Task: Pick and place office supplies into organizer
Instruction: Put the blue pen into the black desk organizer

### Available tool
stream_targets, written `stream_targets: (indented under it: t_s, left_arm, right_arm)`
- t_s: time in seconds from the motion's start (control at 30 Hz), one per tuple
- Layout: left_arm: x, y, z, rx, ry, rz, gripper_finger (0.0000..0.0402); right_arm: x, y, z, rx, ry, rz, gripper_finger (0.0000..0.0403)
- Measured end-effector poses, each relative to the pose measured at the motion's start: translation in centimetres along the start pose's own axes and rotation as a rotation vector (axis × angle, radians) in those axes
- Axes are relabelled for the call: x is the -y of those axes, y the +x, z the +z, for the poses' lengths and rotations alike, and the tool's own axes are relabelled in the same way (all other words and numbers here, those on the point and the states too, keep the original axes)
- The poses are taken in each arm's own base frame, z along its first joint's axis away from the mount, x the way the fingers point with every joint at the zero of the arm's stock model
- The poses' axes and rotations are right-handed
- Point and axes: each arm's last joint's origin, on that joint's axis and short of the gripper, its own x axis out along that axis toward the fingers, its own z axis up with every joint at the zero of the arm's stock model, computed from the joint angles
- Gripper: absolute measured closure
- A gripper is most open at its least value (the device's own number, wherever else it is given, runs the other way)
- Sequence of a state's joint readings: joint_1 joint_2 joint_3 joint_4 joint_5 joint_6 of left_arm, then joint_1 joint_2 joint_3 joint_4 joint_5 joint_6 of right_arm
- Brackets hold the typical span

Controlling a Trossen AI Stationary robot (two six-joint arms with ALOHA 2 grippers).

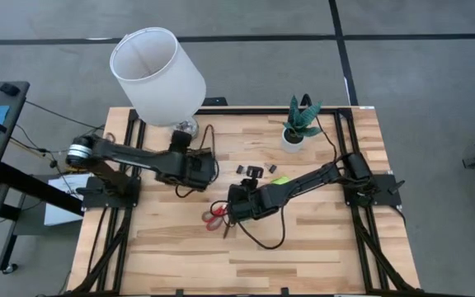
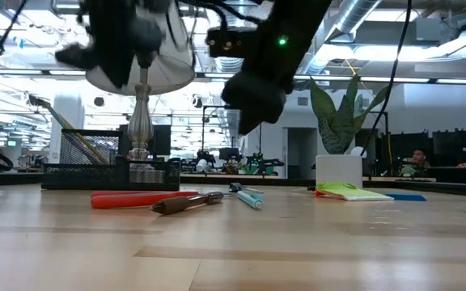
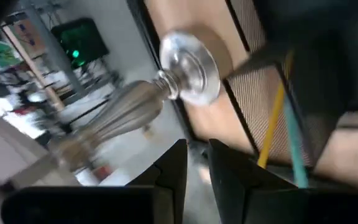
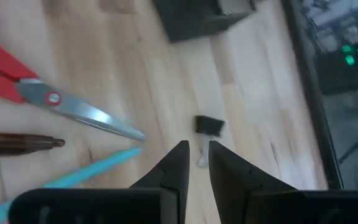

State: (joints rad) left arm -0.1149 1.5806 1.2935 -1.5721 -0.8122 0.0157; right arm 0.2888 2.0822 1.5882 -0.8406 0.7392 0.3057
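High view: left claw (image 1: 207,169) poised above black mesh organizer tray (image 2: 95,174), beside silver lamp base (image 3: 188,65) on wooden counter (image 1: 320,239). Fingers slightly spread, empty. Yellow pencil (image 3: 272,124) and teal pen (image 3: 294,149) lying inside tray, judged delivered. Right claw (image 4: 196,146) slightly spread, empty, aimed at small black binder clip (image 4: 209,124): probable next pick. Red-handled scissors (image 4: 42,81), light-blue pen (image 4: 86,171) and brown pen (image 4: 17,143) loose nearby. Lime-green sticky-note pad (image 2: 350,191) near 1 potted plant (image 1: 298,124). No brand, label or writing legible.
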Motion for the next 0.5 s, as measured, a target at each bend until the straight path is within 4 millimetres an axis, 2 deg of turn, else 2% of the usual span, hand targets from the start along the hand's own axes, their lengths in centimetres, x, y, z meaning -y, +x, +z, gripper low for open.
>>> stream_targets:
  t_s: [0.1,0.23,0.37,0.5]
  left_arm:
    - [-1.6,-2.1,-2.0,0.107,-0.217,-0.076,0.0343]
    - [-1.7,-3.2,-4.6,0.226,-0.522,-0.256,0.0342]
    - [0.2,-3.3,-5.2,0.406,-0.558,-0.319,0.0342]
    - [3.7,-2.6,-4.0,0.626,-0.505,-0.364,0.0342]
  right_arm:
    - [0.3,-1.7,-1.5,-0.062,0.05,-0.071,0.0347]
    - [-0.2,-5.1,-3.2,-0.042,0.169,-0.147,0.0347]
    - [-2.8,-7.6,-5.0,0.077,0.229,-0.171,0.0347]
    - [-5.9,-8.3,-7.7,0.143,0.312,-0.097,0.0347]
